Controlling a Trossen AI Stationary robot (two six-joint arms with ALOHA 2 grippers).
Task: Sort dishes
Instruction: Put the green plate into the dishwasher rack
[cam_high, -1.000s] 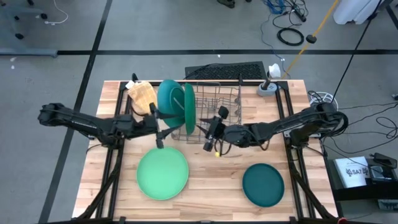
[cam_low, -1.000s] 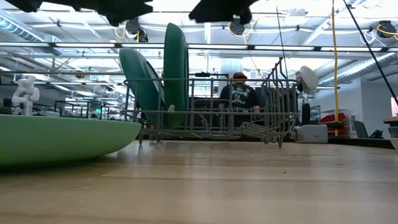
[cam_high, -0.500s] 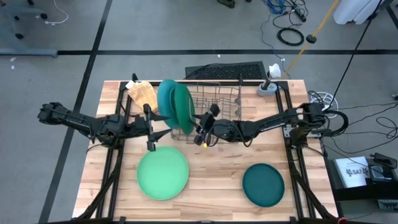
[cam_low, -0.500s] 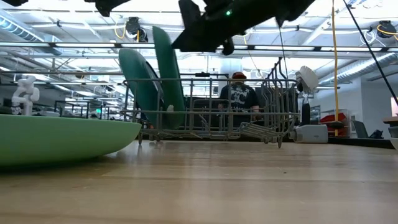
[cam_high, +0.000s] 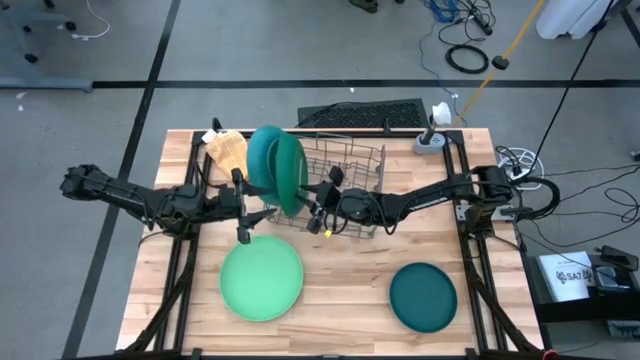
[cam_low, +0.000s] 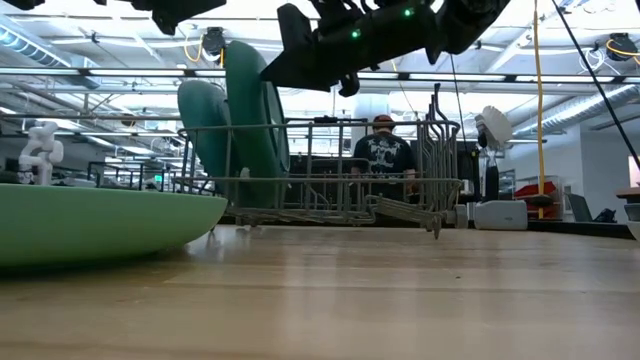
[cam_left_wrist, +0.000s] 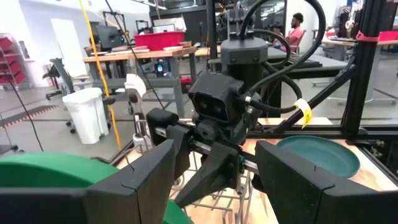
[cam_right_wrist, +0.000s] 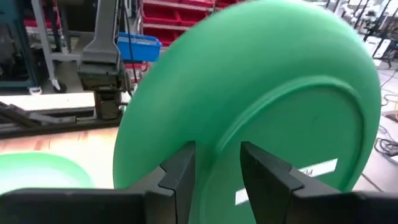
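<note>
A green plate (cam_high: 291, 172) and a teal plate (cam_high: 260, 155) stand on edge in the left end of the grey wire rack (cam_high: 350, 170). The green one leans against the teal one, as the low view (cam_low: 250, 120) shows. A light green plate (cam_high: 261, 280) lies flat at the front left, and a dark teal plate (cam_high: 423, 297) lies flat at the front right. My right gripper (cam_high: 315, 208) is open, just right of the green plate. In its wrist view (cam_right_wrist: 217, 168) the plate's underside fills the picture. My left gripper (cam_high: 244, 215) is open and empty, left of the rack. My right gripper's open fingers point level from the table's right at the green plate's underside (cam_right_wrist: 217, 134), not at its rim. The fingertips (cam_right_wrist: 183, 165) are close up against it. I cannot tell whether they touch it.
A tan waffle-textured lump (cam_high: 228, 150) lies at the far left, beside the teal plate. A white stand (cam_high: 432, 138) sits at the far right corner. Bare wood lies between the two flat plates. A person (cam_low: 385, 150) sits in the room beyond.
My right gripper has gone toward the table's left, up to the green plate. That plate has tipped from upright to leaning on the teal plate. The rack has slid a little toward the left. My left gripper has drawn back slightly toward the left.
</note>
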